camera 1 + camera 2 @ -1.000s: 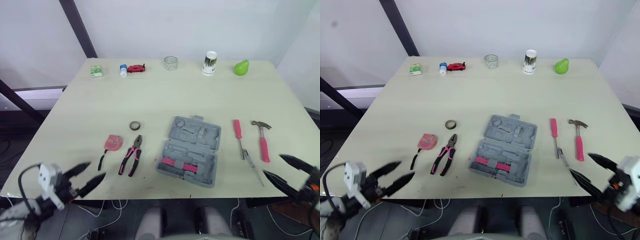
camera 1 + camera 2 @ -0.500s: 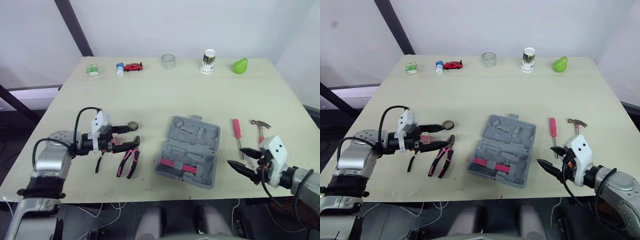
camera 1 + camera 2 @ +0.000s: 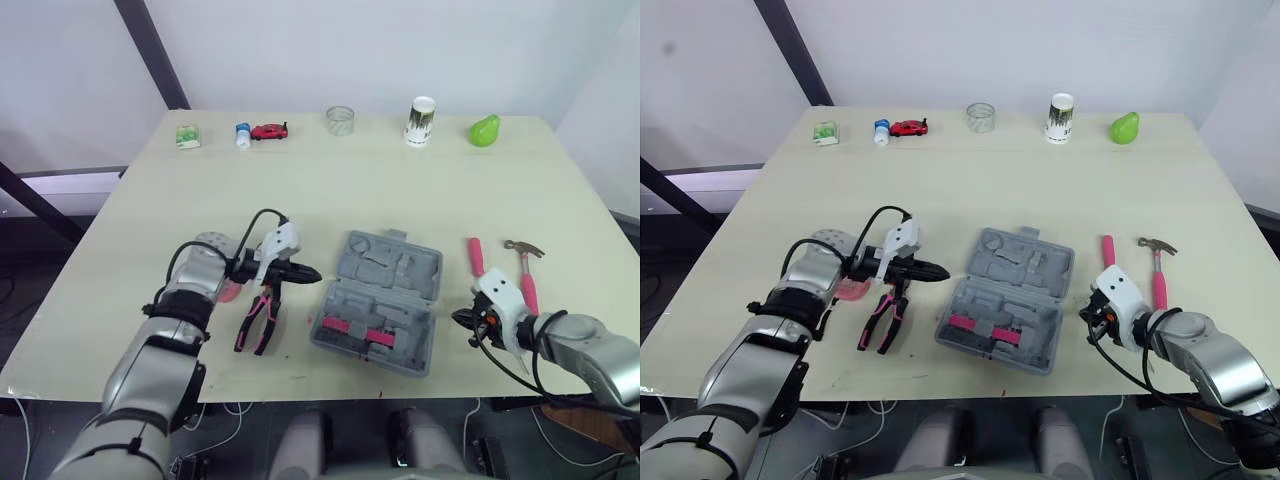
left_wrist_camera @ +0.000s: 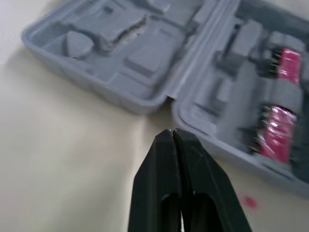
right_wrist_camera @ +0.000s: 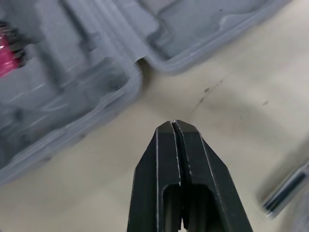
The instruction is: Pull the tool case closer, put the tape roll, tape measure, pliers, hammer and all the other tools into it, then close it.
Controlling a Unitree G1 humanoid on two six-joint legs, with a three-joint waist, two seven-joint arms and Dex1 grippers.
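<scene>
Case-pull step, not yet begun. Tool case lies open mid-counter. Left gripper and right gripper flank it, jaws closed and empty, tips just beside its walls. Next, likely: brace both sides, drag case nearer. Pliers and hammer wait outside.

I see case open flat, mid-counter: grey, moulded recesses, pink bits in near half. Pliers just left of case, pink-black handles toward me, nose away. Tape measure, pink, left of pliers, mostly hidden. Screwdriver right of case, pink handle at far end. Hammer just beyond it, pink grip, head at far end.
</scene>
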